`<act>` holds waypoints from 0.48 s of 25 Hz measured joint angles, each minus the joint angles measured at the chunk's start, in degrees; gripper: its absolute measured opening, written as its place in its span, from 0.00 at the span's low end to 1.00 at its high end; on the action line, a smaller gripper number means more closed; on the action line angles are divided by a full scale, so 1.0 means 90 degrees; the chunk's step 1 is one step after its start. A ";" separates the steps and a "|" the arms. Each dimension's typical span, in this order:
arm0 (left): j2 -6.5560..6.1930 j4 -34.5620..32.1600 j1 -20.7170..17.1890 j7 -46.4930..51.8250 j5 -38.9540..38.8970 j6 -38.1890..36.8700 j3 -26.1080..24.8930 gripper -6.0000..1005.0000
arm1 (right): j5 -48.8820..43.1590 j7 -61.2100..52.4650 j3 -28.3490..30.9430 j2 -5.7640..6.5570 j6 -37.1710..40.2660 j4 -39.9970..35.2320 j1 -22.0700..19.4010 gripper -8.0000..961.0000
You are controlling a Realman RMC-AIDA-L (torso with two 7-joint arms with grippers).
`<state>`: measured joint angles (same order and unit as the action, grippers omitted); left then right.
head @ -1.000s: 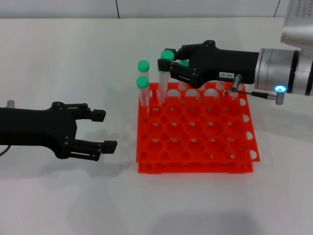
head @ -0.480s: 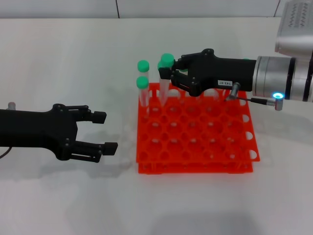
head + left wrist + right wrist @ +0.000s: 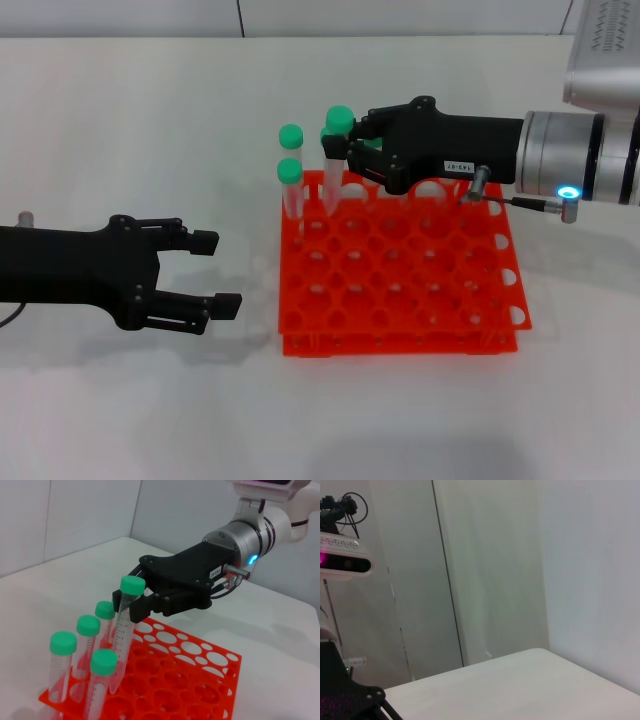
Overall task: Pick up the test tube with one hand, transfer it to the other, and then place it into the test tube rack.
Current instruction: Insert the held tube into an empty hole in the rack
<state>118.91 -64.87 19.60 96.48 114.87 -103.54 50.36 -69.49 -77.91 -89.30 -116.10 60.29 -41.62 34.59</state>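
Note:
My right gripper (image 3: 339, 150) is shut on the test tube (image 3: 331, 178) just below its green cap. The tube leans slightly, and its lower end hangs just above the far left of the orange-red test tube rack (image 3: 400, 300). The left wrist view shows the same grip: the black fingers (image 3: 131, 606) clamp the test tube (image 3: 121, 630) over the rack (image 3: 200, 680). To the left of the rack, well above the table, my left gripper (image 3: 218, 270) hangs open and holds nothing.
Several other green-capped tubes (image 3: 88, 625) stand in the rack's far left corner, close to the held one. Four of them (image 3: 291, 170) show in the head view. A white table (image 3: 150, 120) surrounds the rack, and walls stand behind it.
The right gripper has sunk a little with the test tube, and the tube's cap is lower. The left arm has barely moved.

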 joint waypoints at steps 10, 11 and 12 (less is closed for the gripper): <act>0.0000 0.0001 0.0000 -0.0002 0.0000 0.0000 0.0009 0.86 | 0.0006 0.0030 0.0000 -0.0008 -0.0016 -0.0003 0.0025 0.21; 0.0000 0.0001 0.0000 -0.0003 0.0000 0.0000 0.0010 0.86 | 0.0007 0.0030 0.0000 -0.0009 -0.0019 -0.0003 0.0025 0.21; 0.0000 0.0001 0.0000 -0.0004 -0.0001 0.0000 0.0010 0.86 | 0.0007 0.0031 0.0000 -0.0009 -0.0020 0.0000 0.0026 0.21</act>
<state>118.91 -64.86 19.59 96.45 114.86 -103.53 50.45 -69.43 -77.63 -89.29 -116.18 60.11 -41.62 34.82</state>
